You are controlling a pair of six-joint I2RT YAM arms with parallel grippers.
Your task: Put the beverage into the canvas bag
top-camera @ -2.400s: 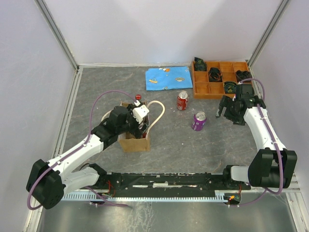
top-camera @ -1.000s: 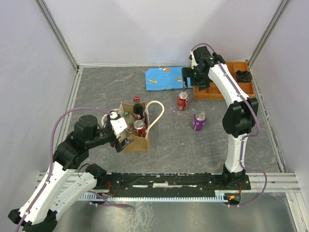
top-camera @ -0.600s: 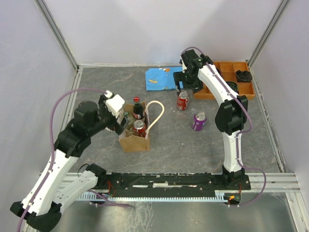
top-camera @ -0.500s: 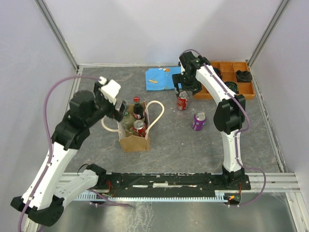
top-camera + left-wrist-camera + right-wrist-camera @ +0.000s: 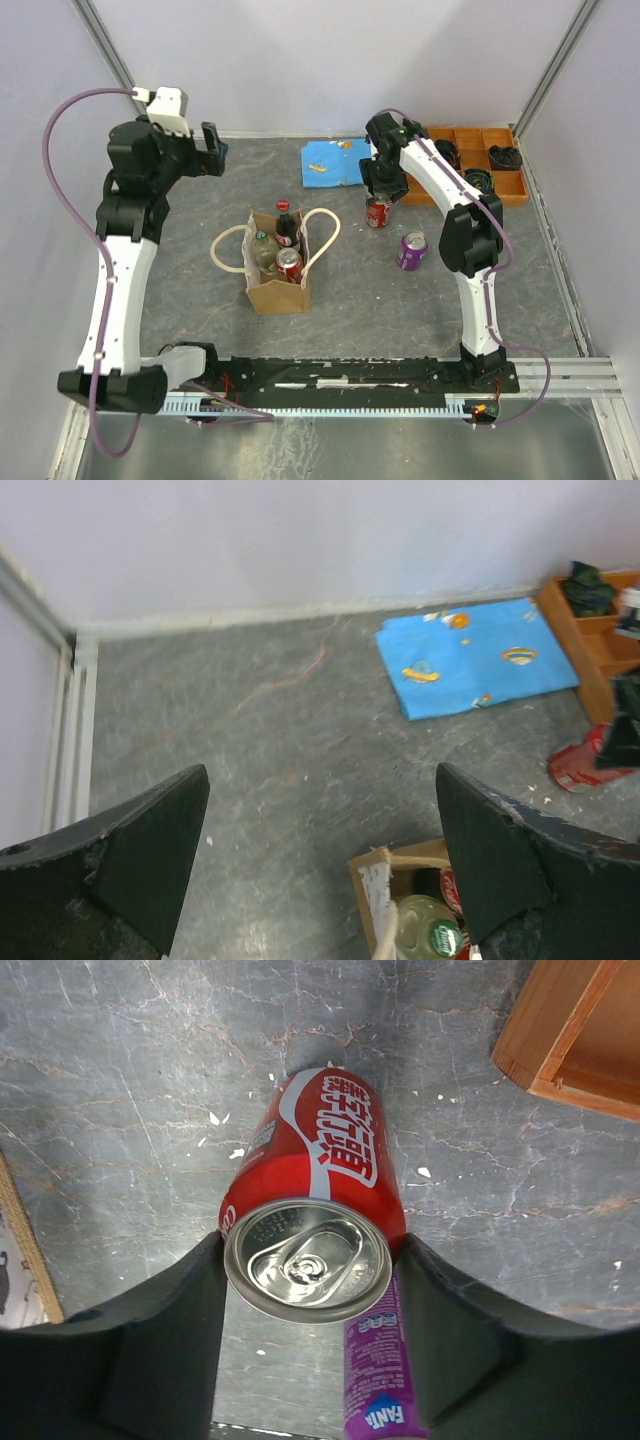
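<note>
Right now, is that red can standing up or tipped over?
Upright: the red can shows its silver top facing up, held between the right fingers.

The purple can (image 5: 377, 1375) reads "FANTA" in white, and the red can (image 5: 325, 1160) bears white Chinese-style characters.

Five drinks in all: three cans and two bottles. Two cans stand on the worktop (image 5: 200, 300), a red cola can (image 5: 378, 212) and a purple can (image 5: 412, 250). One canvas bag (image 5: 278, 295) with two cream handles (image 5: 336, 228) holds the other three: a second red can (image 5: 290, 262), a dark bottle (image 5: 284, 222) with a red cap, and a clear bottle (image 5: 263, 250) with a green cap. One blue cloth (image 5: 345, 163). One orange tray (image 5: 478, 138), with three dark bundles (image 5: 503, 155) showing in it.
</note>
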